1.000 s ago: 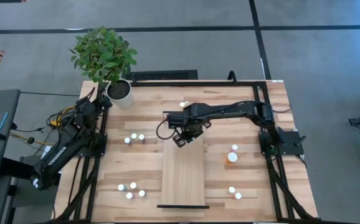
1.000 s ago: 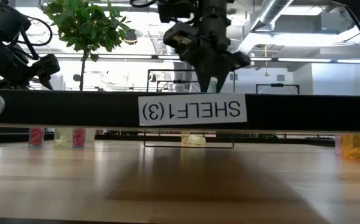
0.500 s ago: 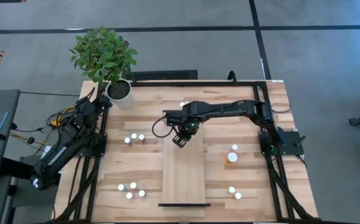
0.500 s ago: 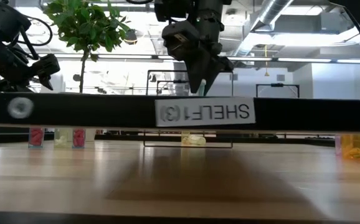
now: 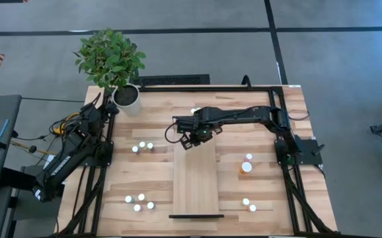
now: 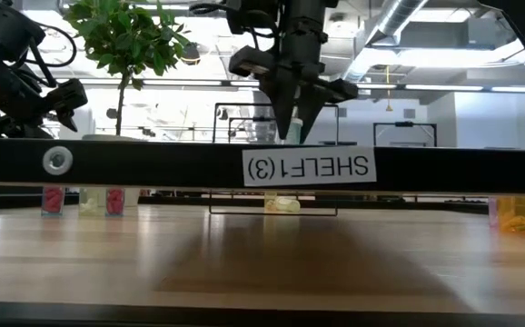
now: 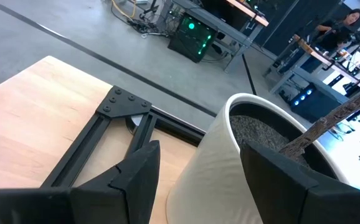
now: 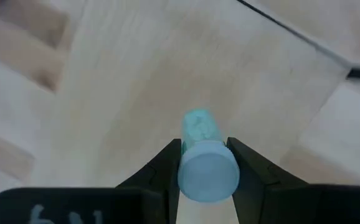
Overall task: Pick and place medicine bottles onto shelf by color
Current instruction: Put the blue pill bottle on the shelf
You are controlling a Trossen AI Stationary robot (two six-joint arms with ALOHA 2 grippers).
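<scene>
Teal-bodied and white-capped, one medicine bottle sits pinched between the fingers of the right gripper, which hangs over the far end of the shelf, the light-wood panel lying down the middle of the table. To do this placing well, I would judge that the bottle should come straight down, kept upright, until its base rests flat on the wood, and that the fingers should part only then; letting go while it hangs above the panel risks a topple or a roll. It should also land well inside the panel's edges, with room left beside it for others of the same colour. No bottle can be seen standing on the shelf. The other bottles stand in small groups on the tabletop on either side of it, among them a larger orange one. At the table's far left corner, the left gripper waits with its fingers spread, just beside a white plant pot that holds soil and a leafy plant.
</scene>
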